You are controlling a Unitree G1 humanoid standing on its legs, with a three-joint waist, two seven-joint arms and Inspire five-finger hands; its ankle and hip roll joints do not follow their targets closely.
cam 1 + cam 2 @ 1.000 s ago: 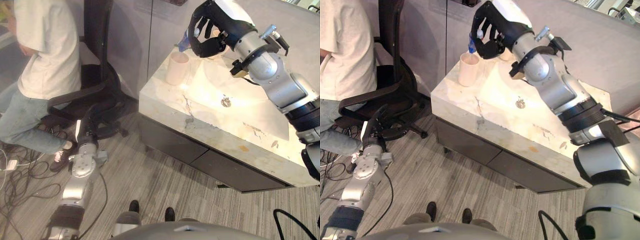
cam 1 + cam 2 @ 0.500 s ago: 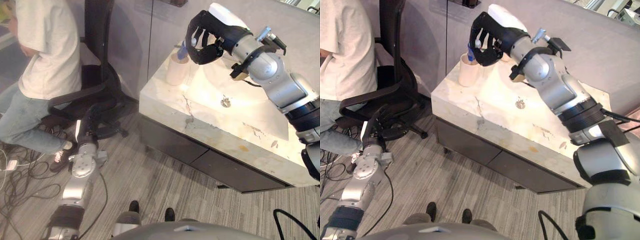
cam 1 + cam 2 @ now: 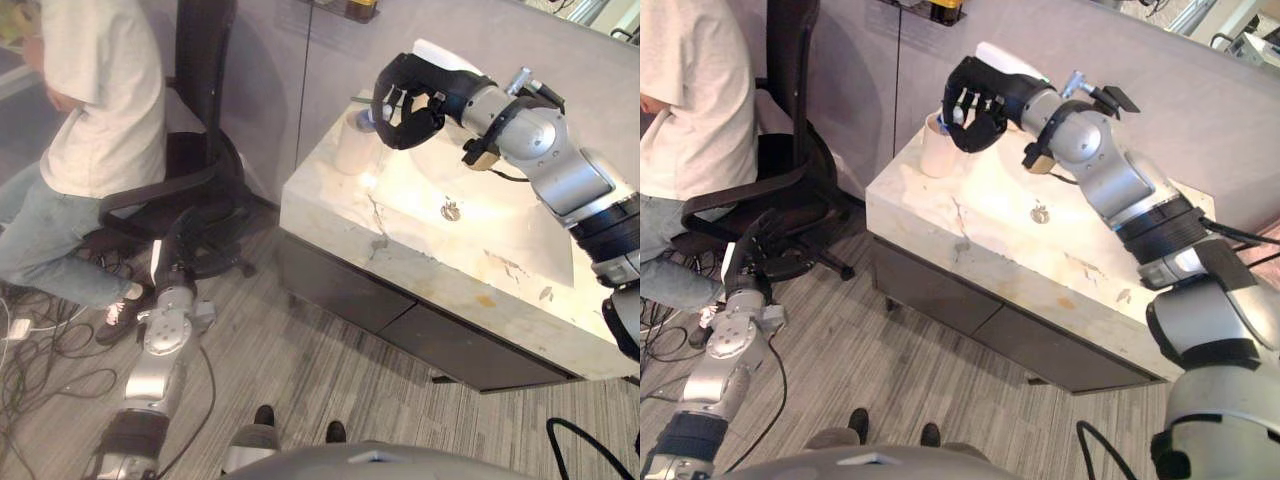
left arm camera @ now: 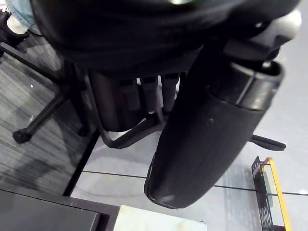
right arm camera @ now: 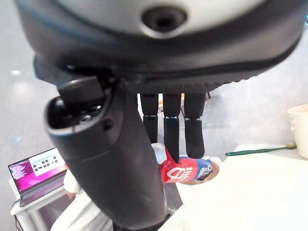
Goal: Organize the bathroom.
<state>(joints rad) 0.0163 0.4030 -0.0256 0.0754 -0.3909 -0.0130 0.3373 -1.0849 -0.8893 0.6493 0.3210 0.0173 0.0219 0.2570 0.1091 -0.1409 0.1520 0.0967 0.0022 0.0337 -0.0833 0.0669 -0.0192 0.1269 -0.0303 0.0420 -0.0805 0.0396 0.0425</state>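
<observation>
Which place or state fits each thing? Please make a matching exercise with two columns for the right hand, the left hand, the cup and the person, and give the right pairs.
Column one:
1. right hand
2. left hand
3. cup
4. person

Column two:
A. sits on the black chair
B. stands on the far left corner of the counter
C. hangs low above the floor, fingers relaxed
D. is curled round a tube, over the cup

Pairs: 1-D, 2-C, 3-B, 4-A
</observation>
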